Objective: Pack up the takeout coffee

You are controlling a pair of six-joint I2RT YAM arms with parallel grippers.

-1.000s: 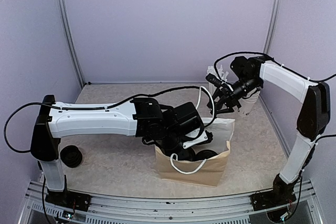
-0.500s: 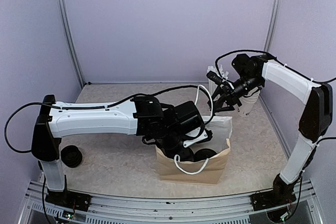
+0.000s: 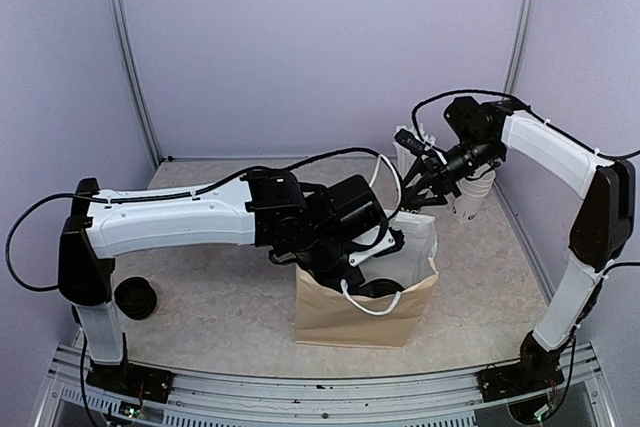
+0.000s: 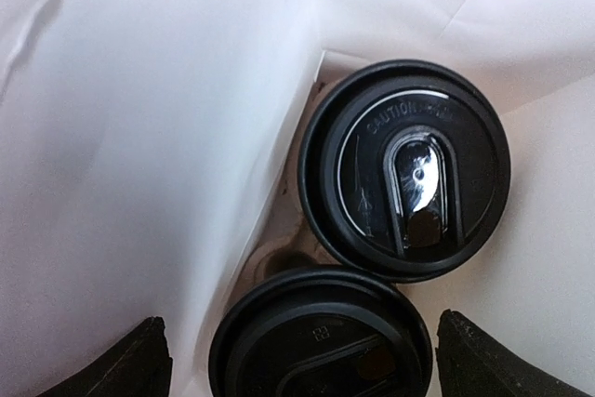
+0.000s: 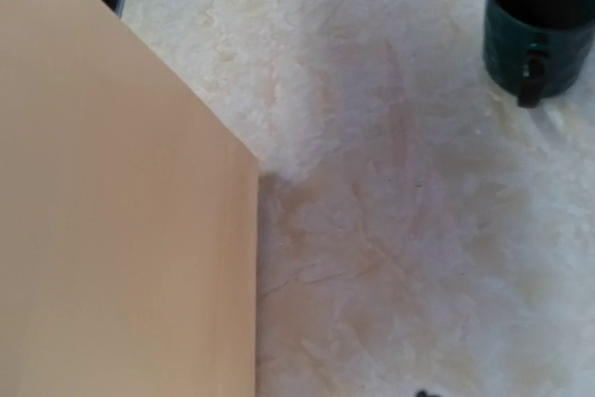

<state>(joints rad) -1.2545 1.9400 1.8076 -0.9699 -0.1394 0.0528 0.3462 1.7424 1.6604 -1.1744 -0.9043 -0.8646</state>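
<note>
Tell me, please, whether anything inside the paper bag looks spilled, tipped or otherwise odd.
Nothing stands out. The fully visible black-lidded takeout cup and the partly cropped one beside it stand upright in the white-lined brown paper bag, lids seated flat, no liquid visible. Faint brownish marks along the inner fold are too small to judge.

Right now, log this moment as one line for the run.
left gripper: fingers open, inside paper bag | two takeout coffees: upright in bag, lids on | right gripper: by bag handle, grip unclear

The left arm (image 3: 165,225) and right arm (image 3: 548,150) wear white shells over black joints, black cables looping alongside
</note>
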